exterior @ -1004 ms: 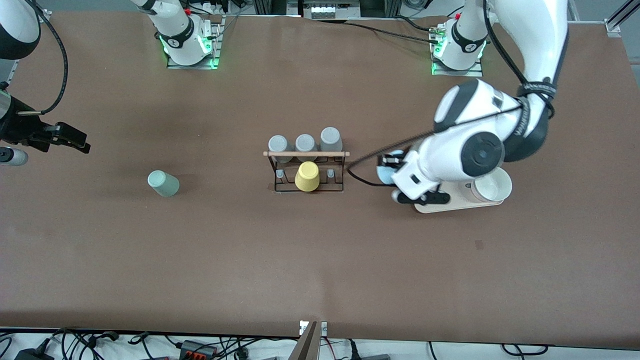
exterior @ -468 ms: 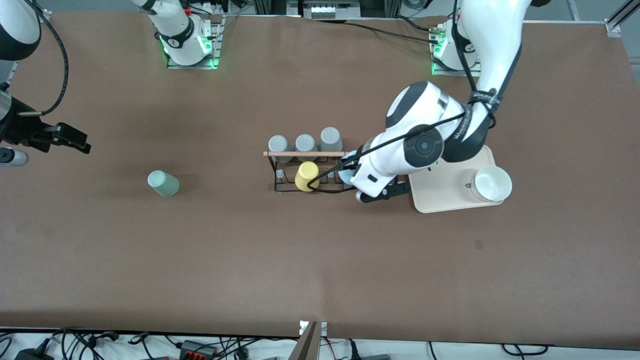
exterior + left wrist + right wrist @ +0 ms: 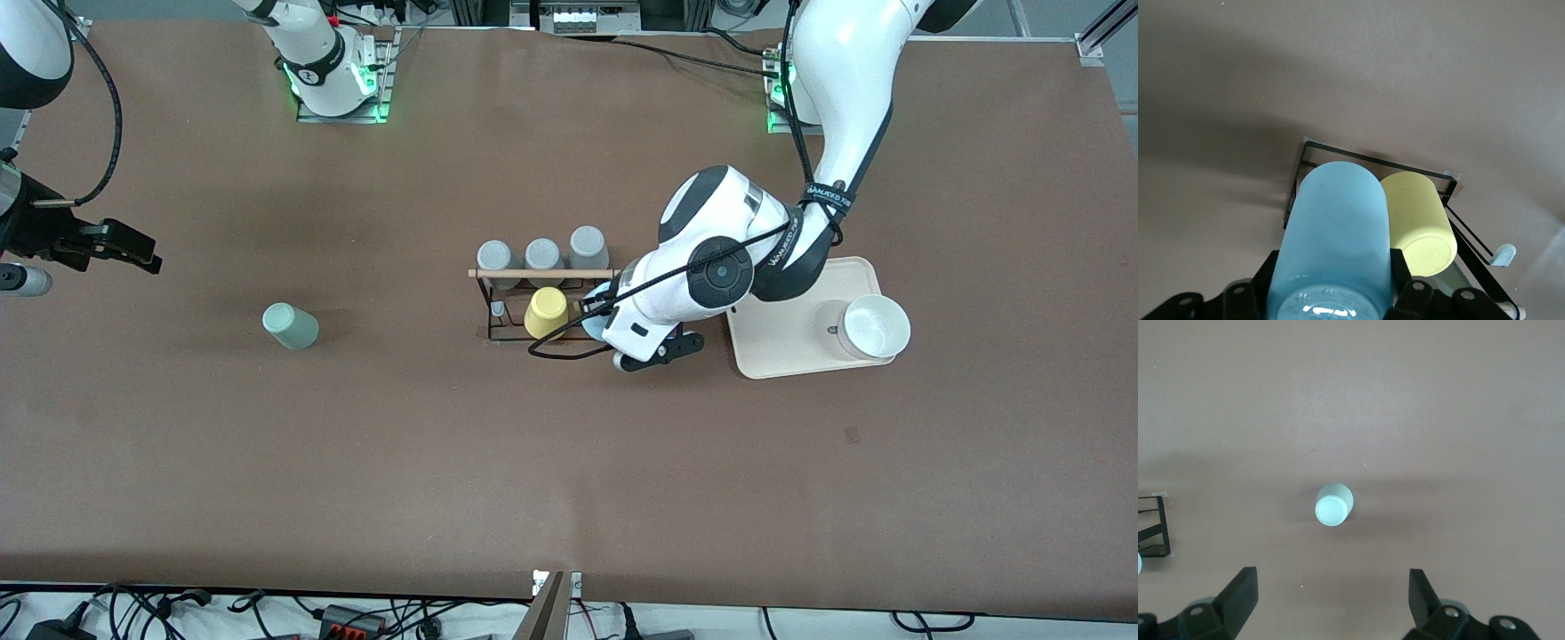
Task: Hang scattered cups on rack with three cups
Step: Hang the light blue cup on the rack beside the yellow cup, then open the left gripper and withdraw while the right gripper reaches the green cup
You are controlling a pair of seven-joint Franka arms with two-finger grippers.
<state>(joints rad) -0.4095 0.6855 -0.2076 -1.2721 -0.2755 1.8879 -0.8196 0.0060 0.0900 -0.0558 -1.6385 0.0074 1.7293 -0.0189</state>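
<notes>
My left gripper is shut on the light blue cup and holds it over the end of the rack toward the left arm. In the left wrist view the blue cup sits between the fingers, right beside the yellow cup on the black wire rack. The mint-green cup lies on the table toward the right arm's end and also shows in the right wrist view. My right gripper is open and empty, waiting high above that end of the table.
Three grey cups stand along the rack's dowel bar. A cream tray with a white bowl lies toward the left arm's end. A corner of the rack shows in the right wrist view.
My left arm has swung from over the cream tray to the rack, carrying the blue cup. The right arm has not moved.
</notes>
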